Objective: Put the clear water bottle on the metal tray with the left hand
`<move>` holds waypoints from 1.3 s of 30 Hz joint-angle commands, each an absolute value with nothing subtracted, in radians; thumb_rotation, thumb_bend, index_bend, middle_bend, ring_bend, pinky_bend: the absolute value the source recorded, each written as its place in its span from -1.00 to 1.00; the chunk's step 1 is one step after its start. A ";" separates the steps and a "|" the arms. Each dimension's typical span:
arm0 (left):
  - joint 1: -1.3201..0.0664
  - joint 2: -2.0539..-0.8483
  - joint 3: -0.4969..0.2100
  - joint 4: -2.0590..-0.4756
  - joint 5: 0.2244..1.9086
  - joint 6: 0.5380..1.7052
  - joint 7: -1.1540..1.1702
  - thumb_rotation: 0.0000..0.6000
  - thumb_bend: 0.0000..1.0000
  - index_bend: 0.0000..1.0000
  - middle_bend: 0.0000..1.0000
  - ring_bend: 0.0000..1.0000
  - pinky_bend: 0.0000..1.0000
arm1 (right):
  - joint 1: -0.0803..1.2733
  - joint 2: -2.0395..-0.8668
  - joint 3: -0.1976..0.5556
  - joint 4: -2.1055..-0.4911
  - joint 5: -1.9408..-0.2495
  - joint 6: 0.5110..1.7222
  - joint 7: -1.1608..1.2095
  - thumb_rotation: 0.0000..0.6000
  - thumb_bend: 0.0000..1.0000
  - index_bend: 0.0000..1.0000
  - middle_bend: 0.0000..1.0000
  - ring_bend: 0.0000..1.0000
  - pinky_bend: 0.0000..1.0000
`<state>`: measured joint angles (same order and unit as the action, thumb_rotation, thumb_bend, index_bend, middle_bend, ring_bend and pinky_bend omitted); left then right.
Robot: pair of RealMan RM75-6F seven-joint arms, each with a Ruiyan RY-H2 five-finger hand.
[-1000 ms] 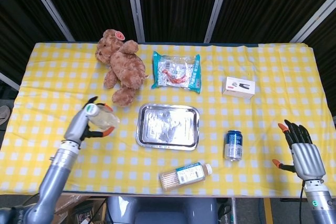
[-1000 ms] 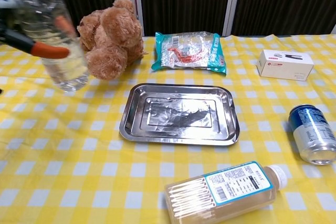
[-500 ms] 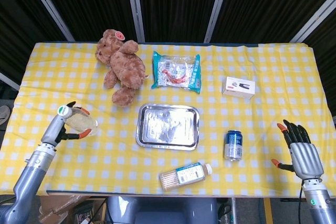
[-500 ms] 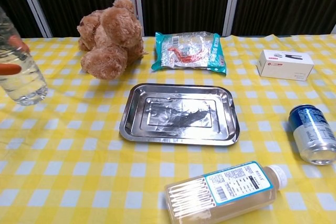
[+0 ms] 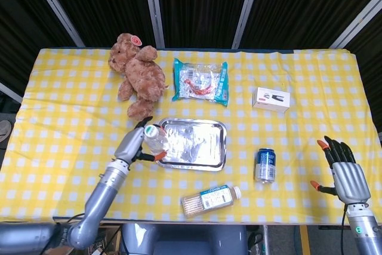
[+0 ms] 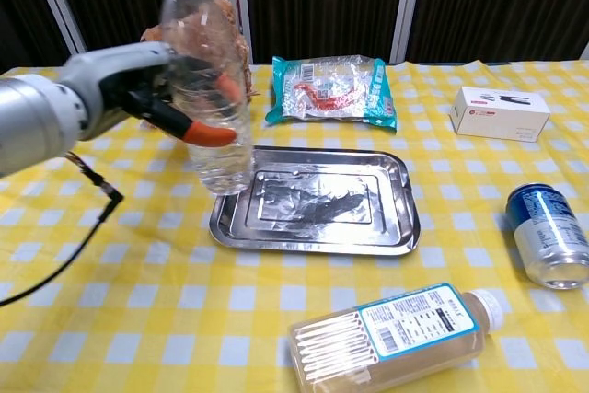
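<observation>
One clear water bottle point(image 6: 204, 89) (upright) is gripped by left hand point(image 6: 138, 89) above metal tray point(image 6: 313, 200) at 9 o'clock edge; right hand point(image 5: 346, 174) fingers apart.

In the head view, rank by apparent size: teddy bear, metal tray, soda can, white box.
1. Metal tray and teddy bear: too alike in spread to rank.
2. White box.
3. Soda can, only slightly smaller than the box.
</observation>
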<state>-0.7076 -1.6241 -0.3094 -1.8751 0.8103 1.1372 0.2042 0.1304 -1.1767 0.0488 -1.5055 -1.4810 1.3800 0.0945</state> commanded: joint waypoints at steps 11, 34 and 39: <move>-0.887 -1.986 -0.413 -1.520 0.685 1.237 0.328 1.00 -0.22 0.01 0.00 -0.94 -1.00 | 0.129 -1.171 0.052 -1.492 -1.473 1.376 0.129 1.00 -0.90 -0.81 -1.00 -1.00 -1.00; -0.850 -1.993 -0.370 -1.473 0.760 1.139 0.313 1.00 -0.84 -1.00 -1.00 -1.00 -1.00 | 0.132 -1.176 0.051 -1.488 -1.471 1.367 0.124 1.00 -0.90 -0.81 -1.00 -1.00 -1.00; -0.809 -1.926 -0.341 -1.579 0.814 1.183 0.331 1.00 -0.88 -1.00 -1.00 -1.00 -1.00 | 0.133 -1.178 0.052 -1.491 -1.464 1.362 0.120 1.00 -0.90 -0.81 -1.00 -1.00 -1.00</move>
